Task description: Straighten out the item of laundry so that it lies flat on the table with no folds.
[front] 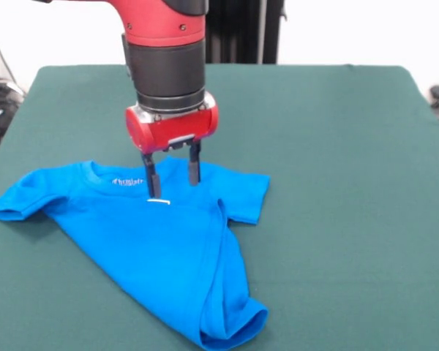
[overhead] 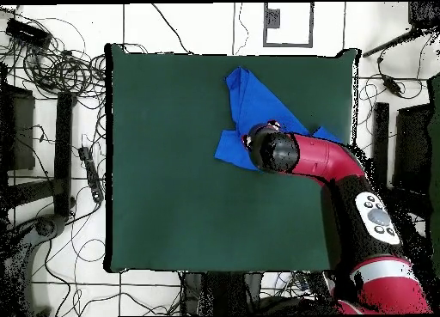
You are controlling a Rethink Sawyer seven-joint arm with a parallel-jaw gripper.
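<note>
The bright blue T-shirt point(front: 168, 248) lies on the dark green table point(front: 336, 183) at the front left in the front view, plain side up, with the neck label showing. Its left sleeve is spread out. Its right side is folded over along a long crease, and the hem is bunched close to the near edge. My gripper point(front: 173, 179) is open and points straight down, its two fingertips point(front: 153, 186) at the upper back just below the collar. In the overhead view the shirt point(overhead: 253, 103) lies near the table's top right, and the arm's wrist point(overhead: 273, 150) covers the gripper.
The shirt's hem nearly reaches the table's near edge in the front view. Bare green cloth point(overhead: 172, 176) spreads away from the shirt. Cables and black stands point(overhead: 60, 133) lie on the floor around the table. The red arm point(overhead: 344, 172) crosses the table's right side.
</note>
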